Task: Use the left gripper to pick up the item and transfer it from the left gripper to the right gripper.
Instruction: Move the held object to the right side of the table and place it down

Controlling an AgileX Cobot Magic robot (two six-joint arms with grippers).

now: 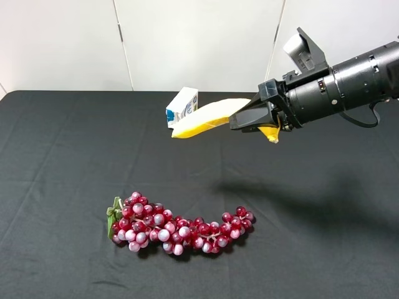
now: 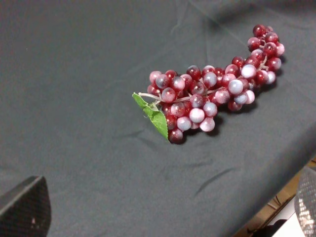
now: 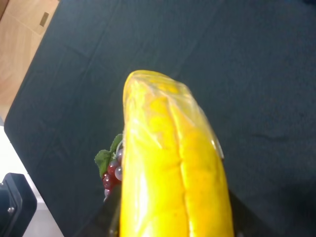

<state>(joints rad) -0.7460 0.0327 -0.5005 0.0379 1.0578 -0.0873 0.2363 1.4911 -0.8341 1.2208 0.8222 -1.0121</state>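
The yellow banana (image 1: pixel 202 118) hangs in the air above the back middle of the black table, held near its right end by my right gripper (image 1: pixel 249 118), which is shut on it. The banana points left, its free end in front of the carton. In the right wrist view the banana (image 3: pixel 170 168) fills the middle, with dark fingers at both its sides. My left gripper (image 2: pixel 166 205) is open and empty. Only its two fingertips (image 2: pixel 24 207) show at the lower corners, above the table near the grapes. The left arm is out of the exterior high view.
A red grape bunch (image 1: pixel 177 225) with a green leaf lies at the front middle of the black-clothed table (image 1: pixel 62 156); it also shows in the left wrist view (image 2: pixel 212 91). A small white-and-blue carton (image 1: pixel 182 106) stands at the back, behind the banana's tip.
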